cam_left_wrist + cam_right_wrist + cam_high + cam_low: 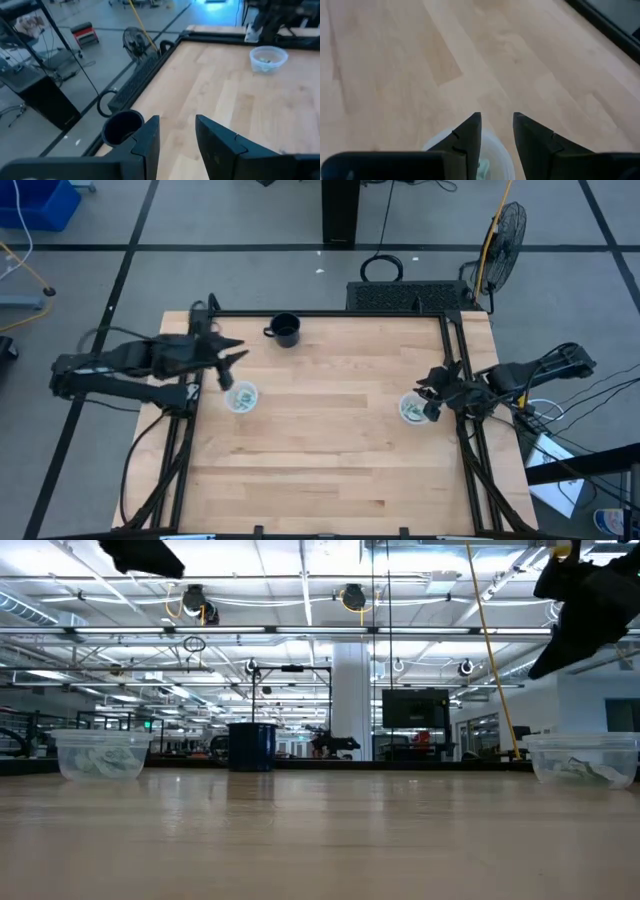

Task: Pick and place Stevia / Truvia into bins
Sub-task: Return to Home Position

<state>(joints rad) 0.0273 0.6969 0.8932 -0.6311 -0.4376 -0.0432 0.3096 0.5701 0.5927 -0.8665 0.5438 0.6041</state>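
Observation:
Two translucent-white bins stand on the wooden table: the left bin (242,397) (100,754) and the right bin (413,408) (586,758) (268,58). Each holds white-and-green Stevia packets (243,396) (411,409). My left gripper (233,364) (177,131) is open and empty, raised above the table just beyond the left bin. My right gripper (431,394) (497,129) is open and empty, raised over the right bin's right rim (492,150).
A black handled mug (285,330) (121,128) (251,746) stands near the table's far edge. A black frame runs along the table's sides. A black mat (410,297) and a fan (503,235) lie beyond the far edge. The wooden surface between the bins is bare.

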